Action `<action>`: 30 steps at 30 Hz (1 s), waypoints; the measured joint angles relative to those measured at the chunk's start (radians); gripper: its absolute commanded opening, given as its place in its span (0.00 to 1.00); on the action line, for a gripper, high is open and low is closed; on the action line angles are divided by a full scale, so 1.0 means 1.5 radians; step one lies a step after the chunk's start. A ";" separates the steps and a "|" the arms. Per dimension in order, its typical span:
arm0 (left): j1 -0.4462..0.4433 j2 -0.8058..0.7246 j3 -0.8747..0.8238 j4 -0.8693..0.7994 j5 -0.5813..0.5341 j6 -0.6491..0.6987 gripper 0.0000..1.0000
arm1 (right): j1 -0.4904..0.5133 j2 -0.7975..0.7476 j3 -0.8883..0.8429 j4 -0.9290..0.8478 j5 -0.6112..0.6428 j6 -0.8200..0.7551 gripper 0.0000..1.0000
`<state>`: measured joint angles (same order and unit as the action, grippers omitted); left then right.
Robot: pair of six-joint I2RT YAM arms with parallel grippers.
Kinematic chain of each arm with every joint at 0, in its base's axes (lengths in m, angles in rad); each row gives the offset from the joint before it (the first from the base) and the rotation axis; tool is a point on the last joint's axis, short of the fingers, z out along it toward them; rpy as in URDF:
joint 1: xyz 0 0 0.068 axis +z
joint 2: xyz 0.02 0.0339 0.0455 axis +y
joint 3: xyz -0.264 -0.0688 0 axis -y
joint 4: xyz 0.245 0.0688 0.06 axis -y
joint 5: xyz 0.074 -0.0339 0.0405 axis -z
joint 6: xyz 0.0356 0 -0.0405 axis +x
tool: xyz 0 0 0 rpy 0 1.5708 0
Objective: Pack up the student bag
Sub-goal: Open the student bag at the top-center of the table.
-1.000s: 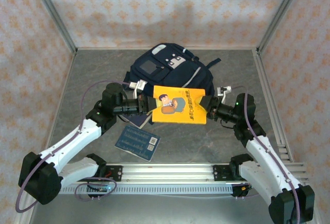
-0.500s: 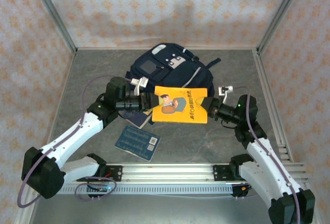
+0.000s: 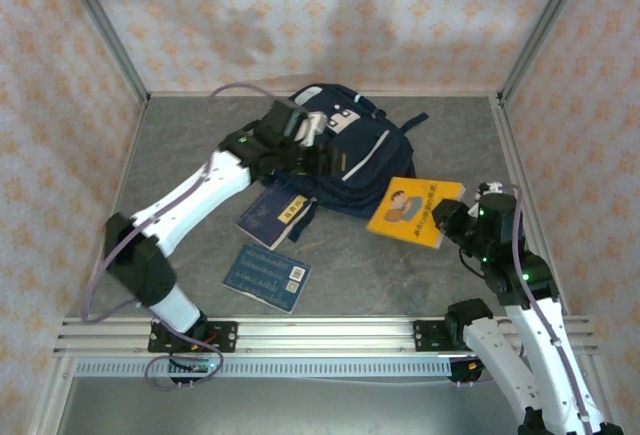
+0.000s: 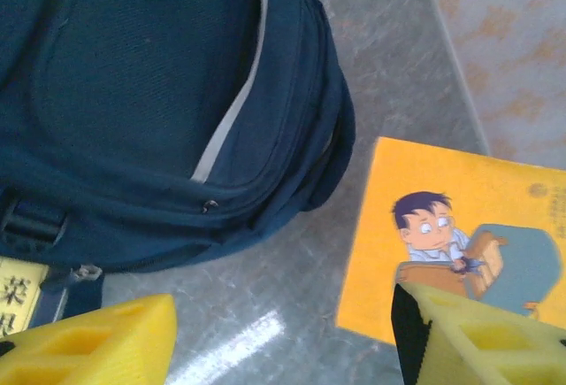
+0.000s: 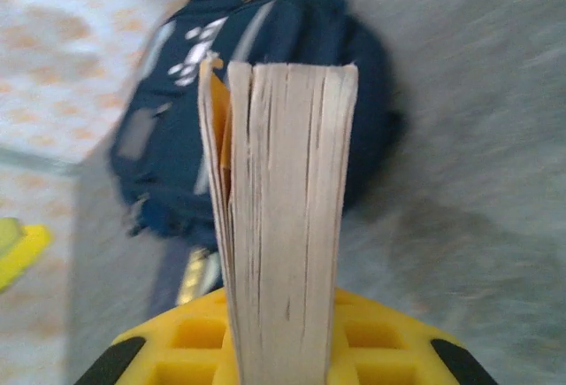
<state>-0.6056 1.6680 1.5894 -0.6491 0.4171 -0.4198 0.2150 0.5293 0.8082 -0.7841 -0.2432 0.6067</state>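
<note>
- Backpack [image 3: 355, 150], large navy-blue fabric: beyond and left of right gripper [image 3: 447, 219], which clamps thick yellow paperback book [image 3: 413, 210].
- Left gripper [image 4: 283, 319]: jaws apart, empty, just above it; nearer.

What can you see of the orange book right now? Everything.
The orange book is a thick paperback with a glossy orange-yellow cover showing a cartoon of a dark-haired boy and dark print along one side. Its cream page edges fan slightly near the cover. It is closed and tilted, right of the backpack, with bare table showing between them. The right gripper is shut on its near right edge. Whether a corner rests on the table is unclear.
</note>
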 measured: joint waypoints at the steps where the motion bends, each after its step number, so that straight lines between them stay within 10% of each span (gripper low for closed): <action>1: -0.024 0.042 0.055 -0.025 -0.031 0.018 0.66 | 0.000 -0.007 0.008 -0.025 0.034 -0.011 0.00; 12: -0.083 0.477 0.578 -0.230 -0.264 0.134 0.93 | -0.001 -0.028 0.022 -0.091 0.142 -0.064 0.00; 19: -0.094 0.571 0.643 -0.256 -0.343 0.202 0.94 | -0.001 -0.029 -0.005 -0.083 0.142 -0.068 0.00; 30: -0.105 0.625 0.680 -0.232 -0.336 0.231 0.64 | -0.001 -0.030 -0.056 -0.069 0.106 -0.056 0.00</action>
<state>-0.7624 2.6049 2.6091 -0.9977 -0.0864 -0.0727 0.2142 0.4847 0.7235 -0.8879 -0.0845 0.5228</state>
